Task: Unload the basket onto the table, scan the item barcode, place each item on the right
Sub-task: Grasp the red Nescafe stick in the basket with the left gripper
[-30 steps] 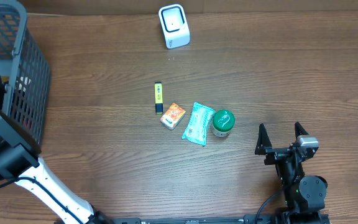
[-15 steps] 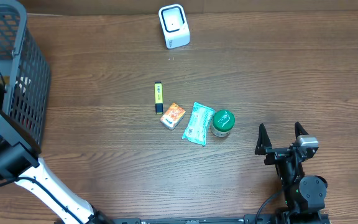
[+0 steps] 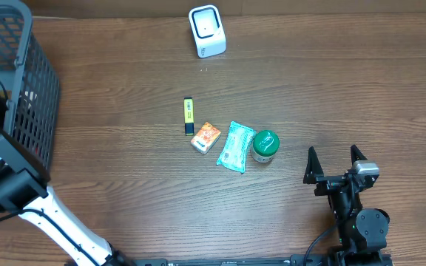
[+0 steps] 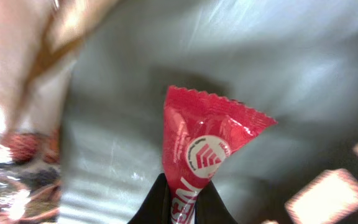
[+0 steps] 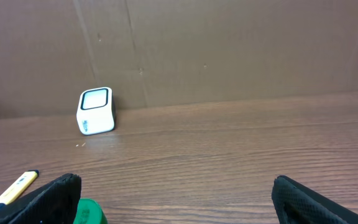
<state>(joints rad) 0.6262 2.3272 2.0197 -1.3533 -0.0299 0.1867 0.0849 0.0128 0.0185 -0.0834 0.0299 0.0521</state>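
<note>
A wooden table (image 3: pixel 346 89) seen from above, with two robot arms at its near edge. One dark mesh basket (image 3: pixel 28 44) stands at the far left corner, and one small white scanner (image 3: pixel 207 29) stands at the far edge, near the middle. Four small items lie in a loose cluster at the table's centre: one yellow stick (image 3: pixel 188 114), one orange box (image 3: pixel 205 137) just below it, one teal packet (image 3: pixel 236 146) beside the box, and one green-lidded jar (image 3: pixel 265 145) touching or nearly touching the packet's right side. The left arm (image 3: pixel 6 185) runs up the left edge to the basket; its hand cannot be seen from above. The left wrist camera shows it close up – the left hand (image 4: pixel 182 202) is pinched tight on the lower end of one red packet (image 4: pixel 201 146) with a white round logo, against a blurred grey background. The right hand (image 3: pixel 336 166) rests low at the right, well apart from the cluster, its two fingers (image 5: pixel 48 199) spread wide and holding nothing.
</note>
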